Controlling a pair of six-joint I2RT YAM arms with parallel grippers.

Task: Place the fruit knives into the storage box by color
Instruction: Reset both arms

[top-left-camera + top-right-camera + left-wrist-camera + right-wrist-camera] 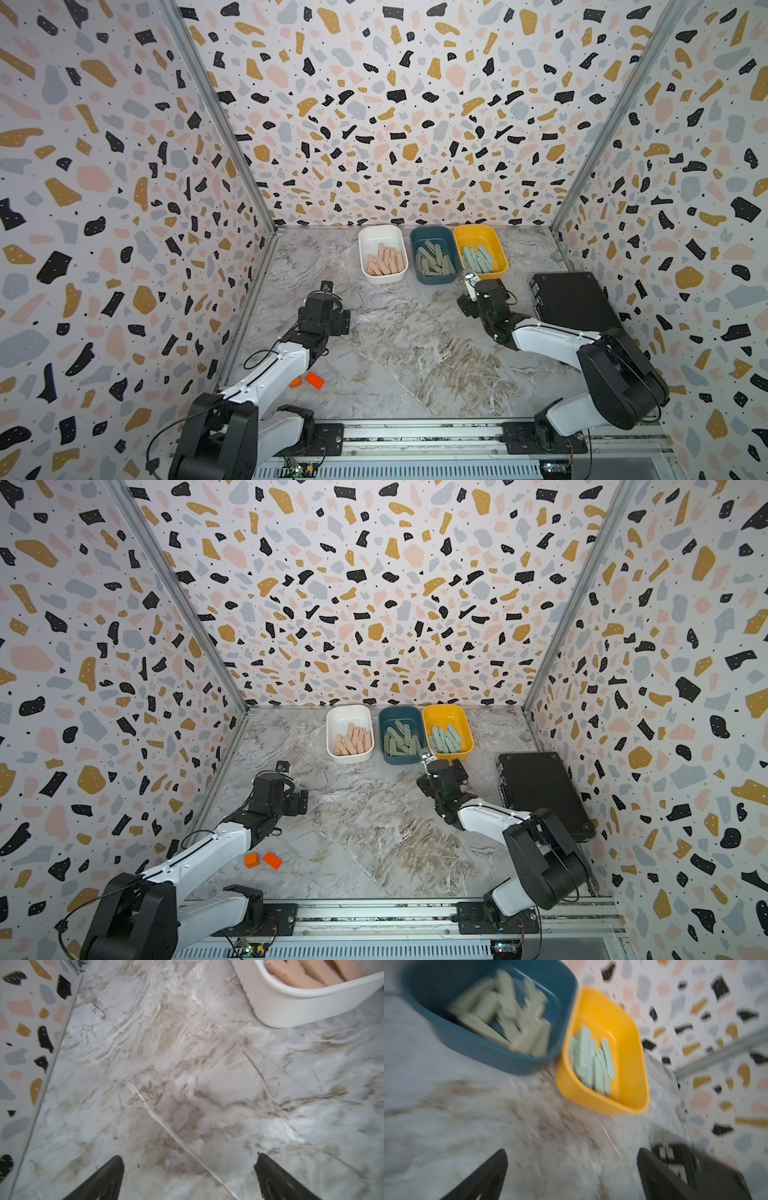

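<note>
Three open storage boxes are shown in a row at the back of the marble tabletop [415,340]: a white box [382,277], a blue box [436,279] and a yellow box [473,236], the last two set close together. The peach-pink fruit knives [384,262] are gathered in the white box, the sage green knives [434,262] in the blue box and the mint teal knives [478,259] in the yellow box. No colour is seen mixed with another, as far as the detail allows. No knife is seen loose on the tabletop in both top views, so the sorting is judged complete or all but complete, with little left beyond drawing the arms back. The right gripper [572,1155] is held just in front of the blue and yellow boxes. Its jaws are spread wide and nothing is seen between them, although this wrist view is blurred. The left gripper [190,1164] is poised over bare marble near a front corner of the white box, its jaws likewise parted wide and empty. Two orange blocks [272,860], which are no part of the task, lie beside the left arm, and a closed black case [573,299] lies at the right side of the table.
</note>
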